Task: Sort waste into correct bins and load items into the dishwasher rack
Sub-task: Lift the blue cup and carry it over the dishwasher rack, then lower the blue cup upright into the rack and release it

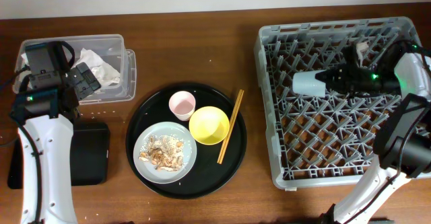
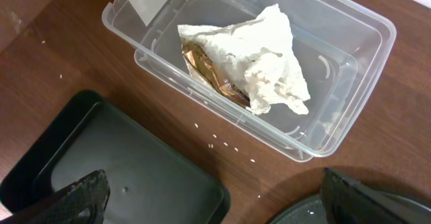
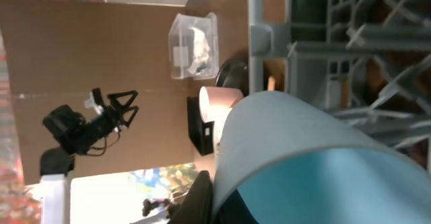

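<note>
The right gripper (image 1: 328,81) pinches the smooth light-blue cup (image 1: 308,83) over the pegged grey rack (image 1: 323,27), while the left gripper (image 1: 85,80) gapes wide and empty above the clear box (image 1: 111,42) edge.

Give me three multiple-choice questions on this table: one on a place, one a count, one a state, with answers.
1. Where is the crumpled napkin? A) on the round black tray B) in the right end effector C) in the clear box
2. How many cups stand on the round black tray? A) one B) none C) three
3. The right end effector is: A) open, empty B) shut on the light-blue cup C) shut on the pink cup
Answers: 1 C, it lies inside the box's walls. 2 A, only the pink cup stands there. 3 B, it clamps that cup.
</note>
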{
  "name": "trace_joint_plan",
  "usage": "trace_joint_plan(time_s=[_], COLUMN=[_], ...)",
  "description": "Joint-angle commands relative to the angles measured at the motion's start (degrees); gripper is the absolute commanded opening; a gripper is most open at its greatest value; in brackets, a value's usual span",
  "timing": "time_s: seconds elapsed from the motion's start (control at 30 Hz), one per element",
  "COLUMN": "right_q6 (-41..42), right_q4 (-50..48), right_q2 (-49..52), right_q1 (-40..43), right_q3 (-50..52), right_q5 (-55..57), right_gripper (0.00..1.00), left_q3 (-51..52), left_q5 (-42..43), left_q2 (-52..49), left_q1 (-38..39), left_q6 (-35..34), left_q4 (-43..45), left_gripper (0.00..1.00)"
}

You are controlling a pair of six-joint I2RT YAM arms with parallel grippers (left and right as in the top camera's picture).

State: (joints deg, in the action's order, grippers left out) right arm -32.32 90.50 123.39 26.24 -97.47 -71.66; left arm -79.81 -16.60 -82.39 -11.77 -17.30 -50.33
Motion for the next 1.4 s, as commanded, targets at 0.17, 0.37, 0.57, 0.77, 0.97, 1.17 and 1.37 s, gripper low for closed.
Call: trace_joint_plan(time_s=[0.17,0.37,0.57,0.77,0.97,1.17,1.37], right_q6=[-4.8,-5.0,-4.9,-4.7,-1.2,2.0,13.4], right_q4=[1.6,-1.5,-2.6,-0.8,-0.7,-1.0,-3.9], right_q2=[0.5,0.5,0.5,0.4,0.2,-3.9,-14.6], right_q1=[0.5,2.4,2.7,5.0,8.7,11.4,12.1], right_q3=[2.2,8.9,10.6,10.6,10.6,10.6,10.6], right_q5=[1.8,1.3,1.9,6.5,12.2,14.4,22.8], right_gripper=[0.04,0.04,0.06,0.14,0.17,0.19,0.23], left_q3=[-0.3,-0.3,-0.3,-0.3,-0.3,-0.3,-0.3], left_q5=[-0.8,-0.8,-0.8,-0.8,-0.8,-0.8,-0.8], left_q2=[-0.1,-0.1,-0.1,-0.1,-0.1,-0.1,-0.1], left_q1=[-0.4,-0.4,-0.4,-0.4,-0.4,-0.4,-0.4], left_q6=[0.3,0.3,0.3,0.3,0.3,0.3,0.3], left_q4=[0.1,0.1,0.1,0.1,0.1,0.1,0.1], left_gripper=[0.99,0.99,0.99,0.99,0.99,0.99,0.99])
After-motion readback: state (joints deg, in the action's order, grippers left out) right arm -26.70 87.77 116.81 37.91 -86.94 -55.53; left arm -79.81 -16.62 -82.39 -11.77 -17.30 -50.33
